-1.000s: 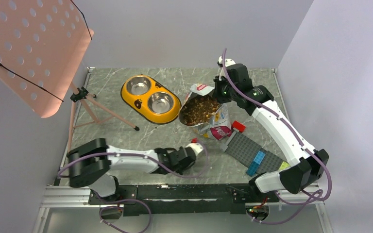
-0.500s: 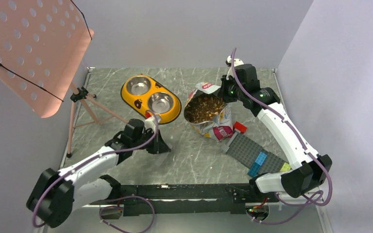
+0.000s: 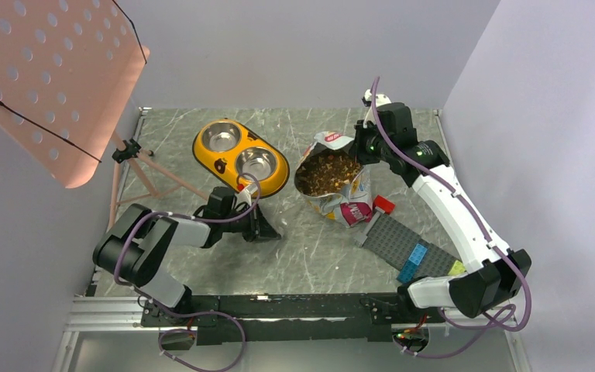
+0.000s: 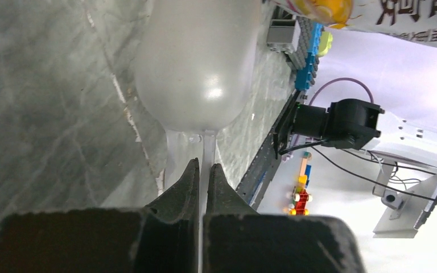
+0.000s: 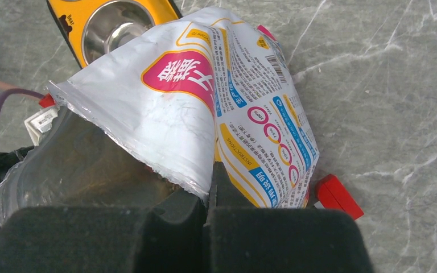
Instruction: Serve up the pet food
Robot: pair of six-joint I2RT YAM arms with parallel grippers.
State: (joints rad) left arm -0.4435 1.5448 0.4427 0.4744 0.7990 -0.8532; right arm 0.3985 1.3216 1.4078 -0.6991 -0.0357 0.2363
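Note:
The pet food, brown kibble, fills the open mouth of a glossy white, pink and yellow bag standing right of centre. My right gripper is shut on the bag's far rim; in the right wrist view its jaws pinch the silvery edge of the bag. My left gripper is low over the table just in front of the yellow double bowl. In the left wrist view it is shut on the thin handle of a translucent white scoop, which looks empty.
A pink perforated music stand on a tripod fills the left side. A grey baseplate with blue bricks lies front right, and a red brick lies beside the bag. Walls close in behind and on the right.
My left gripper swung from near the front edge to just in front of the yellow bowl, then edged right as the arm folded. My right gripper drew the bag's rim slightly right.

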